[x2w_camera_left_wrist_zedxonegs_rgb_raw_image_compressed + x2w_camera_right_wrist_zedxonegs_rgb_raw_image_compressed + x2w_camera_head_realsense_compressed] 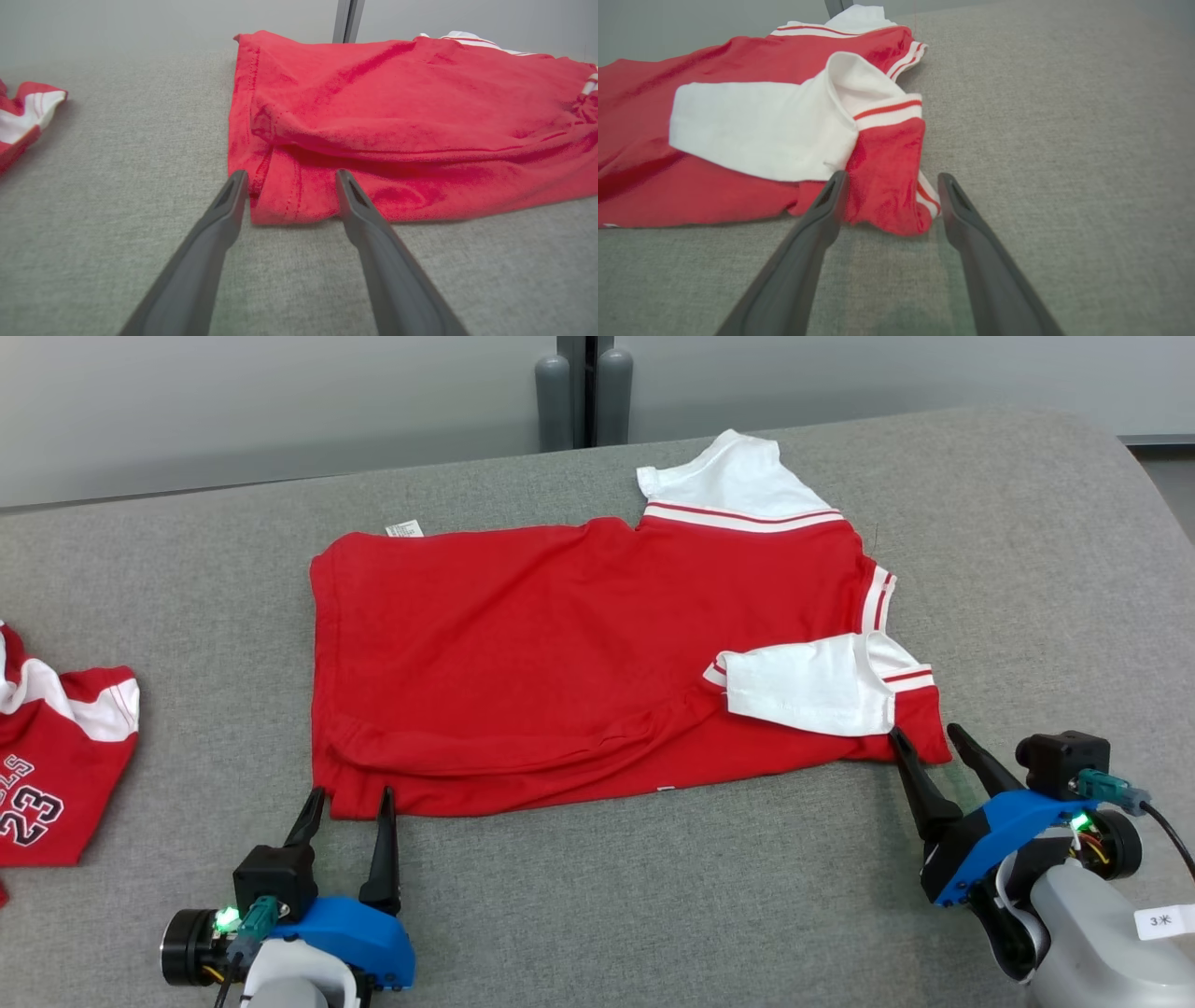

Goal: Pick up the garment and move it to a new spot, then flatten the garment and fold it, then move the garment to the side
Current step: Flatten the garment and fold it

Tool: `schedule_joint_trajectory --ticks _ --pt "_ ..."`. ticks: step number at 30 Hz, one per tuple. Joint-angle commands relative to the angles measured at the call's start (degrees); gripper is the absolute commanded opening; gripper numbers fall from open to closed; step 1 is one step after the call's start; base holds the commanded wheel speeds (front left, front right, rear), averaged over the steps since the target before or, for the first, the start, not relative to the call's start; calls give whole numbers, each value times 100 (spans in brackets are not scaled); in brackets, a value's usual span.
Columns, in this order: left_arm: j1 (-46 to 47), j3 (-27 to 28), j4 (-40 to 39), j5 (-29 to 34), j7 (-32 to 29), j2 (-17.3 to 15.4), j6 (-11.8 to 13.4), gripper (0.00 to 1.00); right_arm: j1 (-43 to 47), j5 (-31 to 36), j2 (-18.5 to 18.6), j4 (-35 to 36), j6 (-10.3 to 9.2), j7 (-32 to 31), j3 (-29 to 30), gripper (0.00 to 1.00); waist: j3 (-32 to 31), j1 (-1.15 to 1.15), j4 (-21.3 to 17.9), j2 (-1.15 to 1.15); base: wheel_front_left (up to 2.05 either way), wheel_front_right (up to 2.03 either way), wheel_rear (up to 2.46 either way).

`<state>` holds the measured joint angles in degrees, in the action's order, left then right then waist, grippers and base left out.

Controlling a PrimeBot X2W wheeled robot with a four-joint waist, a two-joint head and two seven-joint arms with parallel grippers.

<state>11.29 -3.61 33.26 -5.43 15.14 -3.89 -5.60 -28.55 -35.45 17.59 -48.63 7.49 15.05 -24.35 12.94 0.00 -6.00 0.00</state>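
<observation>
Bracketing the near edge of the red jersey (523,644) with released jaws.
The left gripper (353,793) lies low over the grey fabric table (607,896), fingers spread either side of the jersey's near-left hem corner. The right gripper (924,730) angles in from the near right, equally wide around the near-right shoulder corner. The jersey lies spread mid-table, one white sleeve folded onto it. A numbered jersey (56,747) sits at the left edge.

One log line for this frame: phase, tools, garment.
phase: pre-grasp | left tool: open, at near hem corner | right tool: open, at near collar-end corner | garment: spread on table, white sleeve folded in
</observation>
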Motion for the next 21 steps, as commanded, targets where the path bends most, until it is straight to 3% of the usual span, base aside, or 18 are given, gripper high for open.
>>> schedule_joint_trajectory --ticks 1,10,11,12,13,14,21 --pt "119 12 21 41 -2 -26 -16 100 -59 -20 -24 -65 2 14 -20 100 15 0 12 0 0 0 0" --pt "484 -20 628 92 -2 -27 102 100 -405 -134 -187 -728 1 -30 -214 100 112 0 46 0 0 0 0" --pt "528 -18 697 72 -3 -24 102 85 -424 -163 -211 -777 2 -52 -253 48 122 0 48 0 0 0 0" --pt "563 -25 763 49 -9 -17 88 45 -438 -191 -231 -813 2 -52 -286 19 129 0 50 0 0 0 0" --pt "580 -32 808 34 -9 -8 65 28 -450 -219 -245 -837 2 -48 -315 0 131 0 53 0 0 0 0" --pt "588 -30 830 -9 -9 2 49 0 -455 -260 -253 -849 2 -43 -344 0 131 0 58 0 0 0 0" --pt "364 28 522 -178 -2 41 5 0 -284 -499 -131 -710 1 14 -461 0 -42 0 86 0 0 0 0"
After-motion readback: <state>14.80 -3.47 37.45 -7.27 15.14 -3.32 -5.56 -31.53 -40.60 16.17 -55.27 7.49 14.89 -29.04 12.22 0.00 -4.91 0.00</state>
